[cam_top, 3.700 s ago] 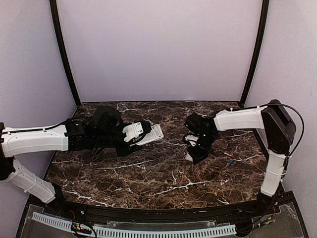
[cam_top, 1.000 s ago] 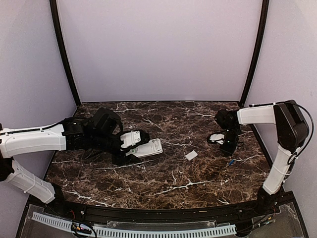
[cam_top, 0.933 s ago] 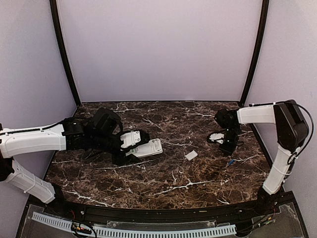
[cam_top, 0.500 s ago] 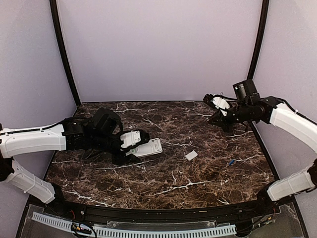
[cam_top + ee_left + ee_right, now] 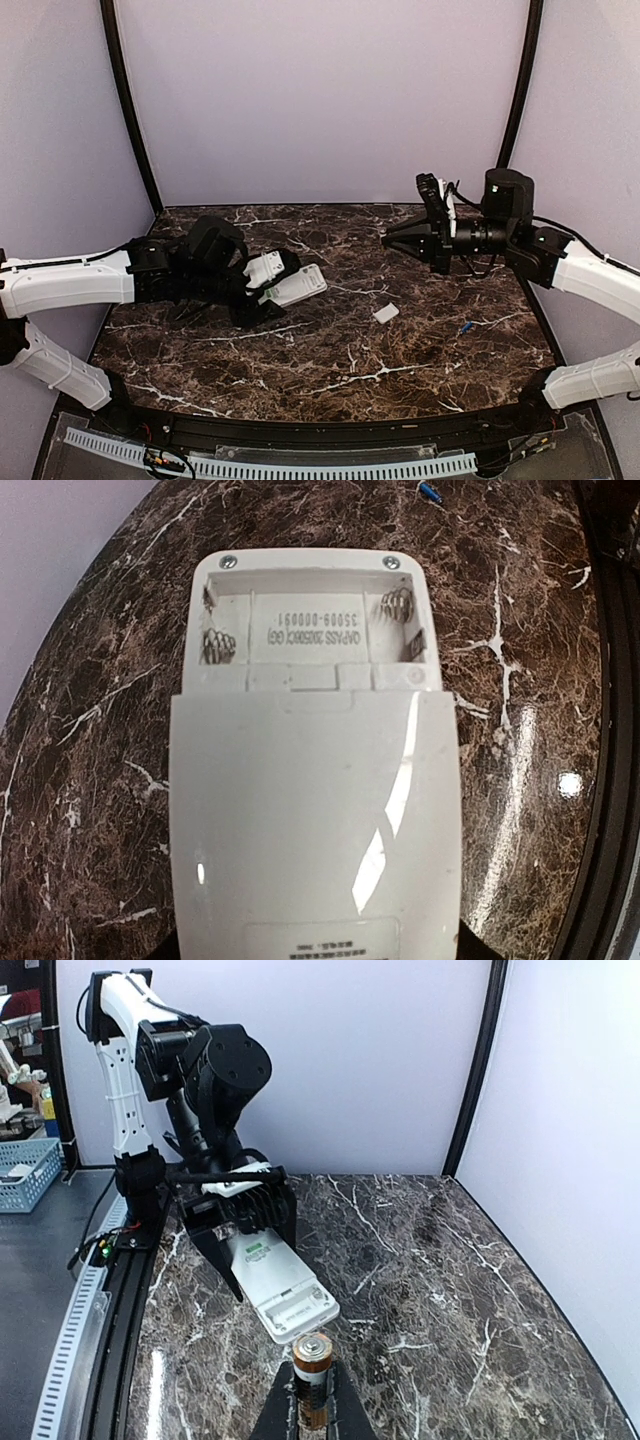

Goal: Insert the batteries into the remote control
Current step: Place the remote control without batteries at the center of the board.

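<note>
While the right gripper [image 5: 312,1400] pinches a gold-tipped battery [image 5: 312,1360] lengthwise between nearly closed fingers, raised and apart from the remote control [image 5: 287,1288], the left gripper [image 5: 262,285] clamps that remote's far end with its uncovered, empty compartment facing up. A blue battery [image 5: 465,326] lies well to the remote's right.

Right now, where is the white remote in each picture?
Top view: remote left of the middle, at the tip of the left arm.
Left wrist view: remote fills the middle, back up, empty battery slot at the top.
Right wrist view: remote in the middle, just beyond the battery at the bottom edge.
Shared landmark: the brown marble table shows in all three.
</note>
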